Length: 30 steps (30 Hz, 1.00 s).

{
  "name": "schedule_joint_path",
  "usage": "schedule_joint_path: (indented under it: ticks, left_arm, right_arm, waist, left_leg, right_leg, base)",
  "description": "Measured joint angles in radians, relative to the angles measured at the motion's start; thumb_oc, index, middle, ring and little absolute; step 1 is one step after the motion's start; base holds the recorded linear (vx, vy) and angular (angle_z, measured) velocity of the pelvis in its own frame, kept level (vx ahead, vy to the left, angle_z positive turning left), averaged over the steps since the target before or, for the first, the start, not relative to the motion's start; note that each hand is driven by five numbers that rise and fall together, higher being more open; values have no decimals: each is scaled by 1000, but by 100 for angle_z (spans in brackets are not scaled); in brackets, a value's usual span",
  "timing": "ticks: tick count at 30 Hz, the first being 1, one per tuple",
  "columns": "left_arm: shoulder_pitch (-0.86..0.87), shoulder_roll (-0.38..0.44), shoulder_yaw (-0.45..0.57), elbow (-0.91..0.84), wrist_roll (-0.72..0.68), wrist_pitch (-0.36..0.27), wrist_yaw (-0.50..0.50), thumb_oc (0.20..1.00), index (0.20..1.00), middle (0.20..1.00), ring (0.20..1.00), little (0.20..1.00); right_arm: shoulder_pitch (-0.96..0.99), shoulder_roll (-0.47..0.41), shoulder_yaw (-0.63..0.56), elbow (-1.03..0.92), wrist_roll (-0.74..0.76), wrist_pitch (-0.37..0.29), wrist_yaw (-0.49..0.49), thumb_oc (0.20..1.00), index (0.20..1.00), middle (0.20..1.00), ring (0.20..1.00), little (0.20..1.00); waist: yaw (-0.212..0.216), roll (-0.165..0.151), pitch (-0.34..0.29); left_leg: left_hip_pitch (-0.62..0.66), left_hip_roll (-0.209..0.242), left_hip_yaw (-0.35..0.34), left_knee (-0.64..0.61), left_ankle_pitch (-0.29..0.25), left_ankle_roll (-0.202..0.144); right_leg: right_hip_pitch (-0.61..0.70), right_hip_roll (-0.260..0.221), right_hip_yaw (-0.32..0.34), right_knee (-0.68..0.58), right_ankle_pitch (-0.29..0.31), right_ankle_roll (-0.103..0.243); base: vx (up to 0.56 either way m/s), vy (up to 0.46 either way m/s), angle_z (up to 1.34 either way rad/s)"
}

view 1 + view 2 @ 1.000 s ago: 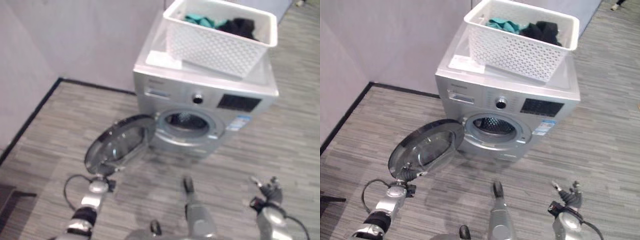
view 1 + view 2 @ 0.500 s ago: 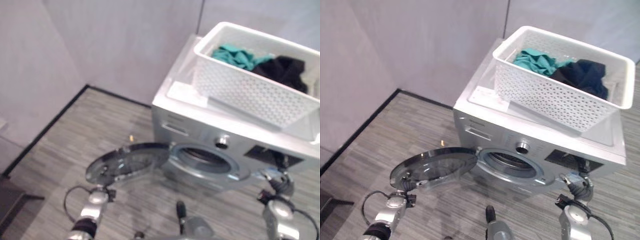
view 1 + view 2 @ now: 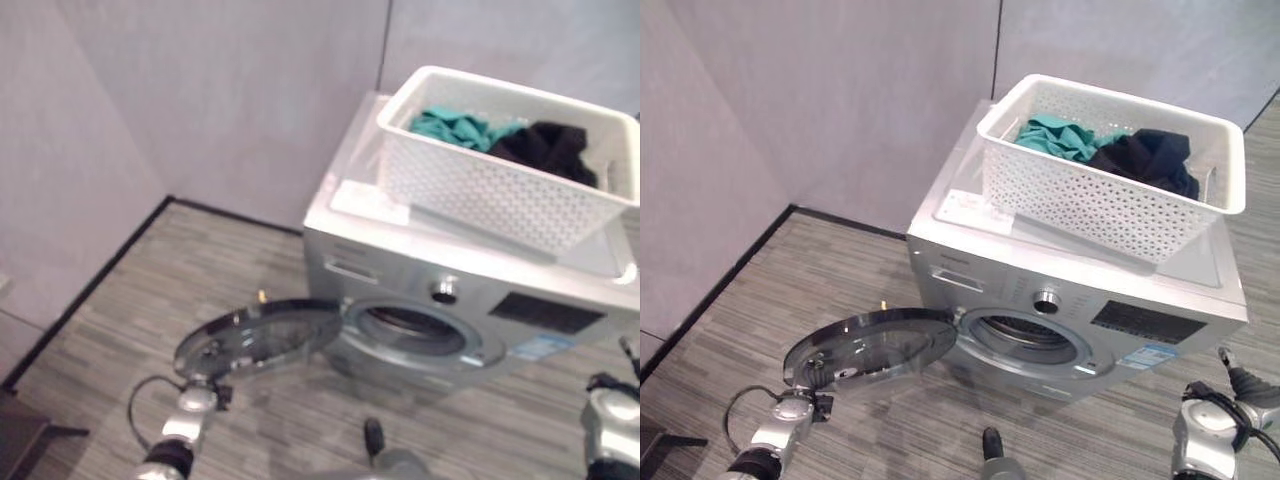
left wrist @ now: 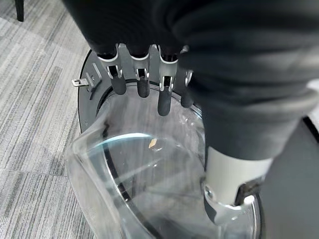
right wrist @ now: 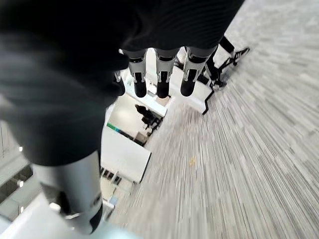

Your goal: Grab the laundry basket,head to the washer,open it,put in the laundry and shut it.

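The silver front-loading washer (image 3: 1140, 325) stands against the wall with its round glass door (image 3: 875, 345) swung wide open to the left, so the drum opening (image 3: 1025, 335) is bare. On its top sits the white perforated laundry basket (image 3: 1110, 195), holding a teal garment (image 3: 1055, 135) and a black one (image 3: 1145, 155). My left hand (image 3: 790, 410) is low at the door's outer edge. In the left wrist view its fingers (image 4: 139, 74) reach straight over the door glass (image 4: 149, 184), holding nothing. My right hand (image 3: 1210, 445) hangs at the lower right, clear of the washer, with relaxed, empty fingers (image 5: 159, 74).
A white sheet (image 3: 965, 210) lies on the washer top beside the basket. Grey walls meet in a corner to the left, with a black baseboard (image 3: 720, 290) along the striped floor. White furniture (image 5: 129, 149) stands far off in the right wrist view.
The camera has shifted. My right hand has moved from in front of the washer's panel to the lower right. The left hand stays at the open door's edge.
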<state>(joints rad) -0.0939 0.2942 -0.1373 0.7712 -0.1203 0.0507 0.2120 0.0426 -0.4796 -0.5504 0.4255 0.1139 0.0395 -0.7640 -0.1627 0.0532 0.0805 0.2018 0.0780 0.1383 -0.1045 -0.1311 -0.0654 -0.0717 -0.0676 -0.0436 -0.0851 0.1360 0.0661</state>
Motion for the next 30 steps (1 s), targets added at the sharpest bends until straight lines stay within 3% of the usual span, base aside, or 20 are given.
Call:
schedule_joint_path:
  ticks: [4, 8, 10, 14, 16, 17, 18, 20, 22, 24, 26, 28, 30]
  left_arm:
    - [3, -8, 3, 14, 2, -1, 3, 1000, 1000, 1000, 1000, 1000]
    - [2, -23, 3, 15, 14, -3, 7, 1000, 1000, 1000, 1000, 1000]
    - [2, -29, 3, 15, 22, -14, 22, 1000, 1000, 1000, 1000, 1000]
    - [-6, -52, -10, 27, 37, -21, 22, 1000, 1000, 1000, 1000, 1000]
    - [-1, -47, -12, 59, 42, -19, 21, 1000, 1000, 1000, 1000, 1000]
    - [2, -44, -15, 73, 42, -17, 21, 1000, 1000, 1000, 1000, 1000]
    - [6, -39, -24, 108, 56, -17, 20, 1000, 1000, 1000, 1000, 1000]
    - [12, -24, -39, 136, 61, -16, 18, 1000, 1000, 1000, 1000, 1000]
    - [17, 9, -38, 136, 62, -16, -18, 1000, 1000, 1000, 1000, 1000]
    - [36, 88, -39, 75, 60, -14, -63, 1000, 1000, 1000, 1000, 1000]
    - [40, 109, -40, -10, 60, -9, -103, 1000, 1000, 1000, 1000, 1000]
    - [1, 116, -54, -52, 60, -2, -141, 1000, 1000, 1000, 1000, 1000]
    - [-41, 77, -61, -7, 59, 5, -159, 1000, 1000, 1000, 1000, 1000]
  right_arm:
    - [41, -10, -6, -203, -121, 10, -1, 1000, 1000, 1000, 1000, 1000]
    - [33, -107, -8, -350, -218, 1, 0, 1000, 1000, 1000, 1000, 1000]
    - [-78, -189, -13, -445, -244, -1, 0, 1000, 1000, 1000, 1000, 1000]
    - [-281, -233, -11, -687, -284, -15, -2, 1000, 1000, 1000, 1000, 1000]
    - [-321, -350, 13, -706, -371, -45, -2, 1000, 1000, 1000, 1000, 1000]
    - [-338, -353, 15, -685, -387, -47, -2, 1000, 1000, 1000, 1000, 1000]
    - [-365, -376, 16, -632, -388, -36, -1, 1000, 1000, 1000, 1000, 1000]
    - [-387, -510, 20, -512, -387, -15, 14, 1000, 1000, 1000, 1000, 1000]
    - [-410, -852, 165, -234, -391, 29, 139, 1000, 1000, 1000, 1000, 1000]
    - [-437, -1071, 295, -14, -388, 100, 377, 1000, 1000, 1000, 1000, 1000]
    - [-453, -1070, 319, -11, -383, 108, 497, 1000, 1000, 1000, 1000, 1000]
    - [-527, -1058, 450, 31, -340, 114, 645, 1000, 1000, 1000, 1000, 1000]
    - [-545, -931, 481, 26, -194, 106, 747, 1000, 1000, 1000, 1000, 1000]
  waist:
    - [-16, -12, 6]
    - [-19, -6, 2]
    - [-12, -5, -2]
    - [6, -13, -9]
    - [28, -51, -26]
    - [31, -65, -35]
    - [39, -85, -51]
    - [49, -98, -60]
    - [61, -97, -59]
    - [62, -105, -57]
    - [58, -99, -52]
    - [49, -93, -44]
    - [47, -62, -27]
  left_leg:
    - [7, -3, 14, 0, -2, 4]
    - [8, 0, 12, 0, 0, 1]
    - [7, 2, 8, 2, 0, 1]
    - [9, 11, -20, 3, 1, 0]
    - [1, 18, -38, 5, 4, -5]
    - [-1, 18, -39, 5, 5, -6]
    - [-5, 19, -41, 5, 5, -5]
    - [-8, 19, -47, 5, 5, -5]
    - [-10, 18, -49, 5, 5, -5]
    - [-10, 21, -46, 5, 5, -6]
    - [-21, 19, -46, 5, 5, -5]
    - [-34, 21, -63, 5, 11, -9]
    - [-47, 23, -71, 5, 13, -9]
  right_leg:
    - [-2, 0, 13, -7, -3, 10]
    - [0, 2, 10, -7, 1, 5]
    - [3, 2, 2, 0, 3, 4]
    - [20, 1, -28, 0, 3, 3]
    - [20, 4, -40, 0, 3, 2]
    - [19, 4, -41, 0, 3, 2]
    - [18, 2, -49, 0, 3, 2]
    - [18, 1, -55, 0, 3, 2]
    - [17, 0, -58, 0, 3, 2]
    - [16, 2, -60, -2, 2, 3]
    - [13, -1, -63, -8, -1, 3]
    - [1, -2, -78, -7, -4, 1]
    - [-4, -3, -91, -8, -3, 1]
  base:
    - [-18, 5, -13]
    - [0, -2, 2]
    - [14, -25, 10]
    - [22, -29, 22]
    - [15, -24, 24]
    - [14, -37, 12]
    - [4, -52, 8]
    - [-21, -39, 9]
    - [-23, -37, 4]
    - [-2, -46, -3]
    - [2, -55, 0]
    - [9, -32, 18]
    - [7, -20, 21]
